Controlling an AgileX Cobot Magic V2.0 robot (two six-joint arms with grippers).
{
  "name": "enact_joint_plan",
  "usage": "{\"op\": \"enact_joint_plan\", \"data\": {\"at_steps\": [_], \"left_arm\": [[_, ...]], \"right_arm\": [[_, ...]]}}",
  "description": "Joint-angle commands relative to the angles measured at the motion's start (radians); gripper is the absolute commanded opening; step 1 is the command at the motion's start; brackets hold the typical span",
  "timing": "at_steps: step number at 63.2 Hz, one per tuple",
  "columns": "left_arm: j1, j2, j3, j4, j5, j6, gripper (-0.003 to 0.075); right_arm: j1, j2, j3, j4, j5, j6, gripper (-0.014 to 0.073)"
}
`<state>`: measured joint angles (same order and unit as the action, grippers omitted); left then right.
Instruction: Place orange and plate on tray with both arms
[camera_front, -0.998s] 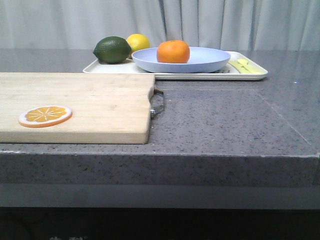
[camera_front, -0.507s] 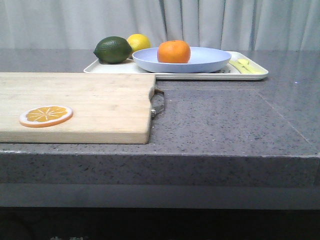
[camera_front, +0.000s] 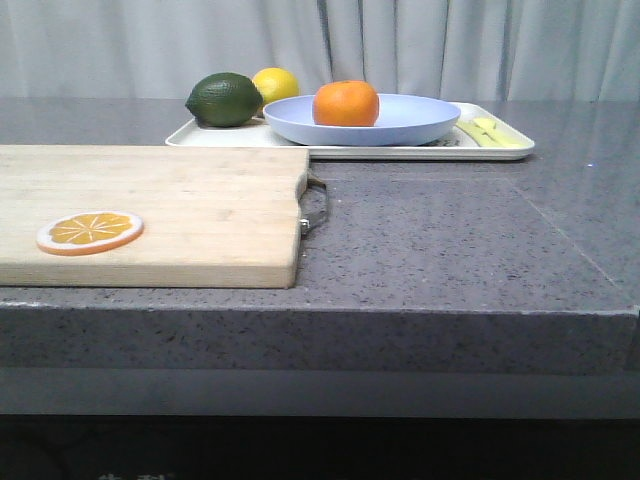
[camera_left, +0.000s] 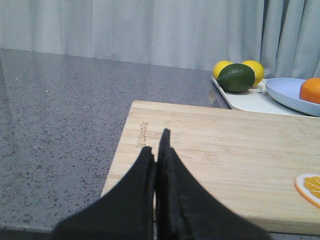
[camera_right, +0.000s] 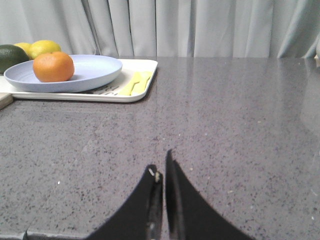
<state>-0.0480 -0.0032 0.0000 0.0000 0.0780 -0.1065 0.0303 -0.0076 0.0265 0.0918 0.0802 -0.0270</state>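
The orange (camera_front: 346, 103) rests in the pale lavender-blue plate (camera_front: 410, 122), and the plate stands on the cream-white tray (camera_front: 400, 151) at the back of the counter. The right wrist view shows the same orange (camera_right: 53, 66), plate (camera_right: 95, 70) and tray (camera_right: 135, 95) well ahead of my right gripper (camera_right: 161, 167), which is shut and empty over bare counter. My left gripper (camera_left: 157, 142) is shut and empty above the near edge of the cutting board, far from the orange (camera_left: 311, 90) and plate (camera_left: 286, 92). Neither gripper shows in the front view.
A wooden cutting board (camera_front: 190, 205) with a metal handle lies front left, carrying an orange slice (camera_front: 90, 232). On the tray also sit a dark green lime-like fruit (camera_front: 224, 99), a yellow lemon (camera_front: 276, 84) and pale yellow strips (camera_front: 490, 132). Curtains hang behind.
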Motion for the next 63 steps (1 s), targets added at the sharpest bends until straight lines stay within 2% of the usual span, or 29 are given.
{"op": "enact_joint_plan", "data": {"at_steps": [1,63], "left_arm": [[0.002,-0.021,0.006,0.000,-0.090,-0.011,-0.0018],[0.002,-0.021,0.006,0.000,-0.090,-0.011,-0.0018]], "right_arm": [[-0.009,-0.024,-0.004,0.004,-0.103,-0.007,0.0044],[-0.011,-0.024,-0.004,0.003,-0.106,-0.007,0.0044]]}}
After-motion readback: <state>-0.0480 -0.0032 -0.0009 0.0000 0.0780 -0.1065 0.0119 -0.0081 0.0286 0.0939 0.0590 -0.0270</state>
